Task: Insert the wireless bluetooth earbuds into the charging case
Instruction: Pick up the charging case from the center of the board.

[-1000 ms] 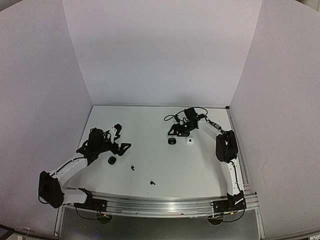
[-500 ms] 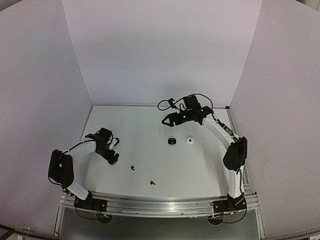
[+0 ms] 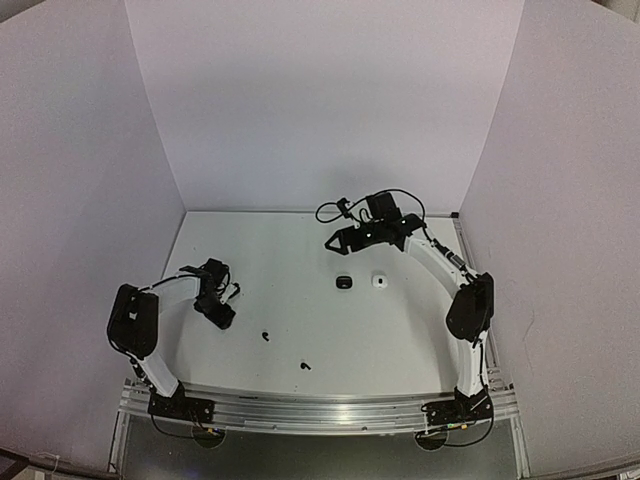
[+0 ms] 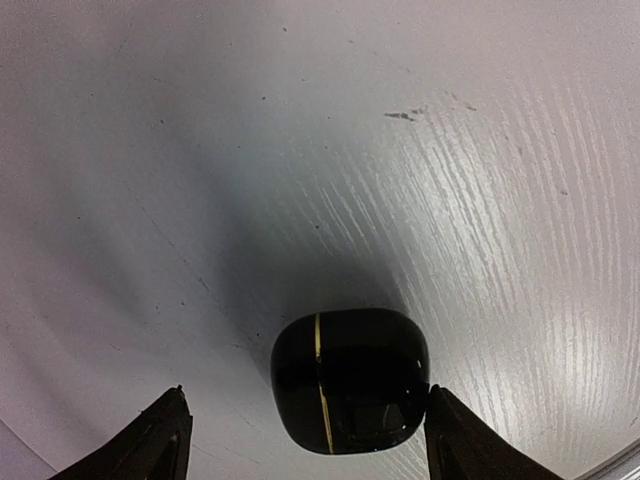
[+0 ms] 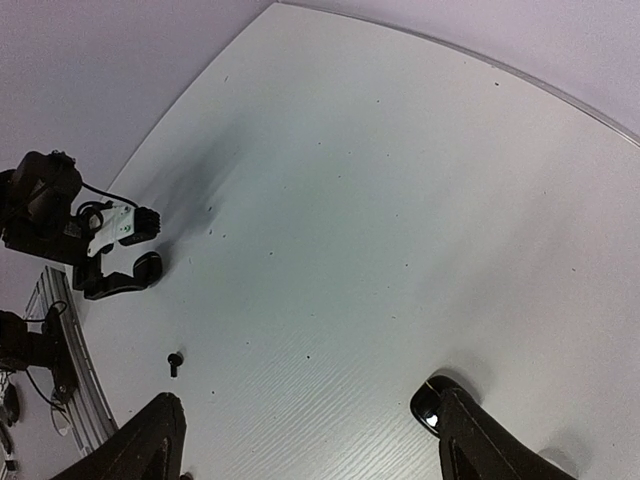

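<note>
A glossy black charging case (image 4: 350, 380) with a thin gold seam lies shut on the table between the fingers of my left gripper (image 4: 305, 440). The right finger (image 4: 450, 440) touches its side, and the left finger (image 4: 165, 445) stands clear of it. In the top view that gripper (image 3: 218, 308) is low at the left. Two black earbuds (image 3: 265, 335) (image 3: 304, 365) lie loose near the front. My right gripper (image 3: 336, 243) hangs open above the table, behind a second black case (image 3: 343, 283) and a white case (image 3: 380, 282).
White walls close in the table (image 3: 300, 250) on three sides. A metal rail (image 3: 320, 410) runs along the near edge with both arm bases. The right wrist view shows one black earbud (image 5: 175, 362) and the black case (image 5: 428, 403) partly behind its finger.
My left gripper came down around the black case at the left and its jaws have narrowed. My right gripper rose and drew back from the two centre cases, then held still.
</note>
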{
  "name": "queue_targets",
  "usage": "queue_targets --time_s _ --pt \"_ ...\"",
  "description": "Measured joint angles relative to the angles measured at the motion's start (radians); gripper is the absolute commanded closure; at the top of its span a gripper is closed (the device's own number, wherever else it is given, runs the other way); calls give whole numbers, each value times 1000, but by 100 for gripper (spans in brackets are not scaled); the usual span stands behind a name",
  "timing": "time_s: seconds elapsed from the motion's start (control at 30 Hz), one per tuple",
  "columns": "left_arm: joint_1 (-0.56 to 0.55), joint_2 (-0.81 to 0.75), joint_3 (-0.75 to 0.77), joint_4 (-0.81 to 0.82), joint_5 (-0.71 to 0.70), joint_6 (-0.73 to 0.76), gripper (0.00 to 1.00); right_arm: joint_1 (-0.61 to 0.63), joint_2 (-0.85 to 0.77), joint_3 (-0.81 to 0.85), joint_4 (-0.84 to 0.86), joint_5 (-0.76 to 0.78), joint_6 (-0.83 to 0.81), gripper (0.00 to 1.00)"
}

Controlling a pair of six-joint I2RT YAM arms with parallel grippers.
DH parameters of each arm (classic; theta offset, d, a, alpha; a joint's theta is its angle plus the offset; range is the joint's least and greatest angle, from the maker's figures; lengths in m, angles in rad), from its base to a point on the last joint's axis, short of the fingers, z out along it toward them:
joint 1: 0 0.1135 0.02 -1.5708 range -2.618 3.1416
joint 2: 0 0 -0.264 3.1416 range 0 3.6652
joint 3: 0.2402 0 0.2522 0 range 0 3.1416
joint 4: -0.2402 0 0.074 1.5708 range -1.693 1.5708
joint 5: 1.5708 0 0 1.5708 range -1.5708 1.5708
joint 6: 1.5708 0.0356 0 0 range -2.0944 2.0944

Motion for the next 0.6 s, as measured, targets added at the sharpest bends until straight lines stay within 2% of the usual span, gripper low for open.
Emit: queue_targets --time_s 0.1,0.2,0.4,0.53,0.6 --pt "4 6 0 1 17 2 34 2 0 -11 1 3 0 18" --pt "5 6 -1 12 39 6 45 3 0 -17 2 4 1 18" --pt "5 34 -4 56 76 9 48 6 0 -18 4 7 5 18" --pt "7 39 -20 69 84 15 54 8 0 -18 5 9 8 18" --pt "9 37 -21 73 88 20 63 10 0 -18 6 10 8 18"
